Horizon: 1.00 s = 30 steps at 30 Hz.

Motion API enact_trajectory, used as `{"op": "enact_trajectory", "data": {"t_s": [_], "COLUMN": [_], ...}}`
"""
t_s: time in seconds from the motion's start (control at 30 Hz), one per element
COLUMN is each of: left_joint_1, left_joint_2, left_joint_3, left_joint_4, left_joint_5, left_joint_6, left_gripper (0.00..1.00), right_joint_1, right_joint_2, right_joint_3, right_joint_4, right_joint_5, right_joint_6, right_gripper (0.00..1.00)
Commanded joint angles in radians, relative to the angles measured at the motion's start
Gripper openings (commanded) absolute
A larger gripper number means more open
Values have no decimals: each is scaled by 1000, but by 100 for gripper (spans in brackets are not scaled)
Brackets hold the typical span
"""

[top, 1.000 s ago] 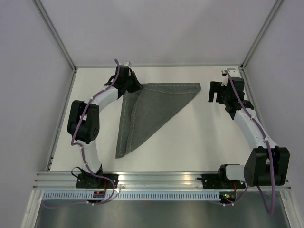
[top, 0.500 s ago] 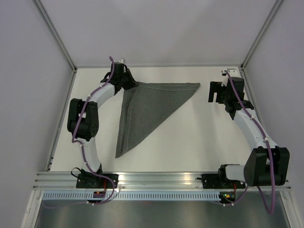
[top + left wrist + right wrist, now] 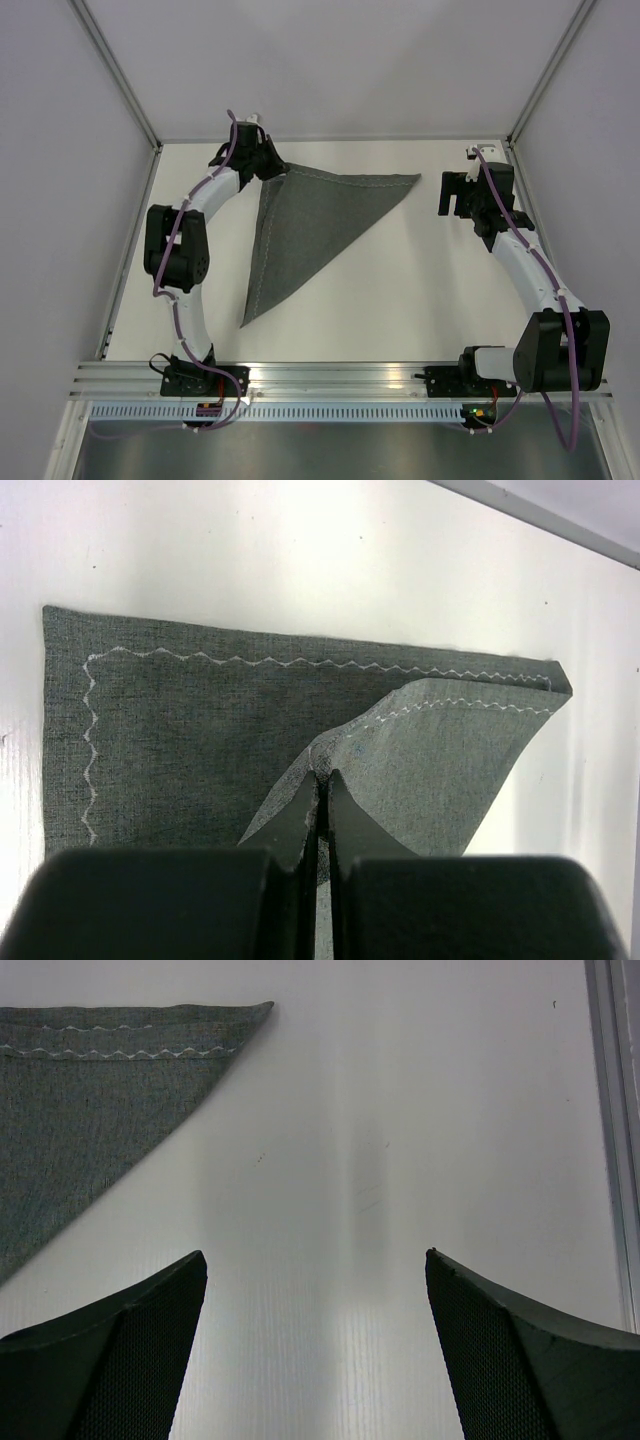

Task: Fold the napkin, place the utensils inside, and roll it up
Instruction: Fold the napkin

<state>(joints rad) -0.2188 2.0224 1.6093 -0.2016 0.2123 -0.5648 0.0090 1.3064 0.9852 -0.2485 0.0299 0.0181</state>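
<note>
So nothing else is really sitting on the desk [image 3: 400, 300] besides the napkin [image 3: 310, 220]. It's folded into a triangle and lies left of centre: one corner up at 11 o'clock, a long tip pointing toward 2 o'clock, and another tip trailing down toward 7 o'clock.

Only the desk's own borders crowd anything. The left wall [image 3: 60, 200] and the far edge are close to the 11 o'clock corner, and a metal strip [image 3: 612, 1110] runs along the 3 o'clock side right by the other arm. From 3 round to 6 o'clock it's bare white desk, with the rail [image 3: 340, 375] along the near edge.

The left arm [image 3: 200, 200] is stretched out and bent toward 11 o'clock. The left fingers [image 3: 300, 830] are squeezed together on a napkin corner, which is pulled up off the layer below so its paler underside shows. The right arm [image 3: 525, 265] reaches toward 1 o'clock with the right fingers [image 3: 120, 1360] spread wide over bare desk, gripping nothing. The napkin's tip is off at their 10 o'clock, not touching.
</note>
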Motion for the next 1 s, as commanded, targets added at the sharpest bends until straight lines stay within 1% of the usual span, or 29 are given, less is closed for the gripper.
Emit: {"op": "enact_trajectory", "data": {"t_s": [0.0, 0.97], "left_joint_1": [15, 61], "left_joint_2": [25, 25], "left_joint_3": [55, 49], "left_joint_4": [-27, -22], "left_joint_5": [27, 27], "left_joint_6": [28, 29], "left_gripper": [2, 2], "right_joint_1": [-3, -3], "right_joint_2": [-15, 2], "right_joint_3": [10, 12], "right_joint_4": [-2, 0], "right_joint_5": [-1, -4], "right_joint_6": [-9, -9], "right_gripper": [95, 95]}}
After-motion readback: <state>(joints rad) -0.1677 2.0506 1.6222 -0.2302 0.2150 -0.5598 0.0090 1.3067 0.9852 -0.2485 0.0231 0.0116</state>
